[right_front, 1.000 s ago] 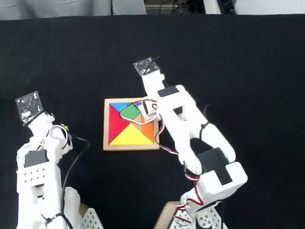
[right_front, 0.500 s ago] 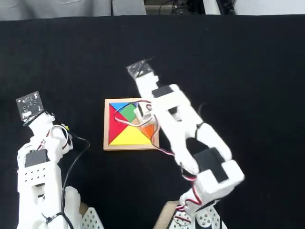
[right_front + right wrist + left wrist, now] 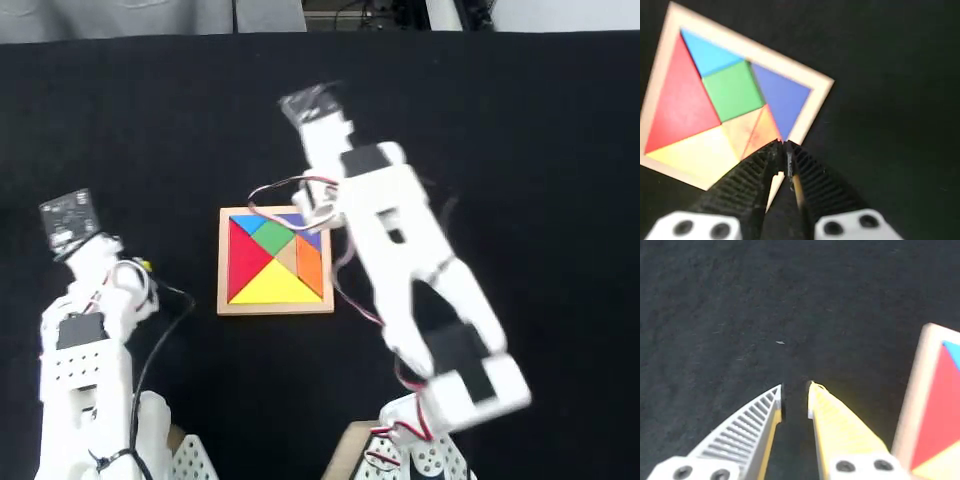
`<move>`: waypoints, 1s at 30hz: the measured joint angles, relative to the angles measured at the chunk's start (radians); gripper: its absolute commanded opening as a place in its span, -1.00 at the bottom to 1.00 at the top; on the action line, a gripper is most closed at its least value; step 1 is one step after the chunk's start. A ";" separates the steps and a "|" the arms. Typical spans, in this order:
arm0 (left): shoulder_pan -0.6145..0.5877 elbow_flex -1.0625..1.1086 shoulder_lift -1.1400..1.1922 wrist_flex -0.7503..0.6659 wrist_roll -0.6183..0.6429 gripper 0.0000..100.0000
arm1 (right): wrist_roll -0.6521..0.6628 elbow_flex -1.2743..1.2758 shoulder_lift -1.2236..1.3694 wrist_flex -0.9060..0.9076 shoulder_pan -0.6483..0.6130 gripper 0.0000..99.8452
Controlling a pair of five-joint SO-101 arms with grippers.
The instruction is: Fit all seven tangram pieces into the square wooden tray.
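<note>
On black tabletop (image 3: 520, 150), seen from high cam: square wooden tray (image 3: 222, 262), lying flat, packed w/ seven tangram pieces. Along tray's left side, big red triangle (image 3: 245, 262); along its near edge, big yellow triangle (image 3: 275, 287). At far-left corner, light-blue triangle (image 3: 250, 222), w/ green square (image 3: 273, 236) just beside it. Against right rim, orange piece (image 3: 311, 268), touching small tan triangle (image 3: 288, 258) at tray centre. Far-right corner of tray covered from above by right arm (image 3: 400, 240) and its looping cable (image 3: 285, 188); indigo triangle (image 3: 308, 238) there mostly hidden.

From right wrist cam: right gripper (image 3: 785, 146) above tray's rim (image 3: 765, 50), black fingers (image 3: 755, 172) clenched tip to tip, nothing between them. Behind those fingers, one tray corner and part of orange piece (image 3: 765, 131) lost to sight. Clear of them: red (image 3: 682, 105), light-blue (image 3: 710, 55), green (image 3: 732, 90), indigo (image 3: 782, 97), tan (image 3: 742, 130).

Left arm (image 3: 85, 330) well left of tray, not touching it. From left wrist cam: left gripper (image 3: 795, 390) over bare cloth beside tray, jaws released w/ narrow gap, grasping nothing. Tray (image 3: 912, 405) cut off at frame edge there; just rim, red, slivers of blue and yellow showing.
</note>
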 measured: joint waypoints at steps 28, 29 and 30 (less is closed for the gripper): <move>0.186 -0.806 -0.117 0.138 -0.192 -0.65 | 0.169 0.327 -1.215 -0.299 0.253 -0.70; 0.187 -0.816 -0.157 0.186 -0.192 -0.65 | 0.169 0.354 -1.289 -0.299 0.242 -0.70; 0.187 -0.819 -0.199 0.218 -0.192 -0.65 | 0.169 0.390 -1.356 -0.299 0.236 -0.70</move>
